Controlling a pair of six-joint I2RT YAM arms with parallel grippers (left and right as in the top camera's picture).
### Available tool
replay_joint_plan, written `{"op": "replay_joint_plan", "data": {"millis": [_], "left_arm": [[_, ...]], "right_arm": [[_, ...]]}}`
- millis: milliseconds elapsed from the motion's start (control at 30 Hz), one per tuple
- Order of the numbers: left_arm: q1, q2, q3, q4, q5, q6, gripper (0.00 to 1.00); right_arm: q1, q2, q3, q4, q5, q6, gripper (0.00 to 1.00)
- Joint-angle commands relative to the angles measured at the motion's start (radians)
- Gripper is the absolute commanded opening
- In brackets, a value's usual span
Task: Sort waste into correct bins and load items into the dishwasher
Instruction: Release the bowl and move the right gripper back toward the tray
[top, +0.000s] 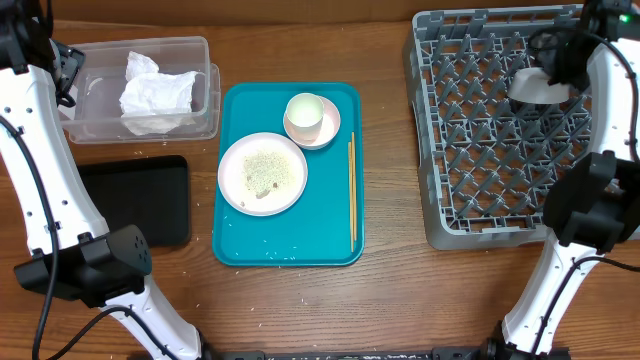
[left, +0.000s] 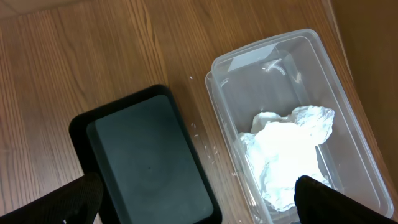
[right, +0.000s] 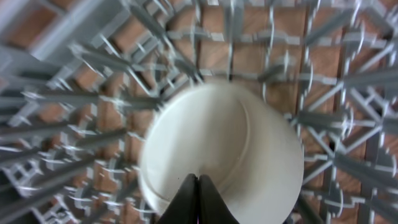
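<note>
My right gripper (right: 198, 186) is shut on the rim of a white bowl (right: 236, 149) and holds it over the grey dishwasher rack (top: 470, 150); the bowl also shows in the overhead view (top: 535, 88). My left gripper (left: 199, 205) is open and empty above the gap between the black bin (left: 149, 162) and the clear plastic bin (left: 348, 124), which holds crumpled white tissue (left: 286, 155). On the teal tray (top: 240, 245) lie a white plate with food crumbs (top: 262, 173), a white cup (top: 304, 112) on a small saucer (top: 332, 128), and wooden chopsticks (top: 351, 190).
The clear bin (top: 200, 60) stands at the back left with the black bin (top: 140, 200) in front of it. The rack fills the right side of the wooden table (top: 400, 300). Both arm bases stand at the front corners.
</note>
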Motion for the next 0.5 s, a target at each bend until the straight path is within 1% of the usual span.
{"op": "replay_joint_plan", "data": {"millis": [0, 200, 333, 367, 467], "left_arm": [[-0.012, 0.009, -0.001, 0.001, -0.019, -0.009, 1.00], [-0.013, 0.009, -0.001, 0.001, -0.019, -0.010, 1.00], [-0.013, 0.009, -0.001, 0.001, -0.019, -0.009, 1.00], [-0.013, 0.009, -0.001, 0.001, -0.019, -0.009, 1.00], [-0.013, 0.009, -0.001, 0.001, -0.019, -0.009, 1.00]], "right_arm": [[-0.003, -0.001, -0.036, 0.002, 0.013, -0.007, 0.04], [-0.003, -0.002, -0.060, -0.021, 0.013, -0.006, 0.04], [-0.003, -0.028, -0.032, -0.155, 0.013, 0.020, 0.04], [-0.001, -0.039, -0.026, -0.175, 0.003, 0.027, 0.04], [0.011, -0.089, -0.009, -0.229, -0.113, 0.023, 0.04]]}}
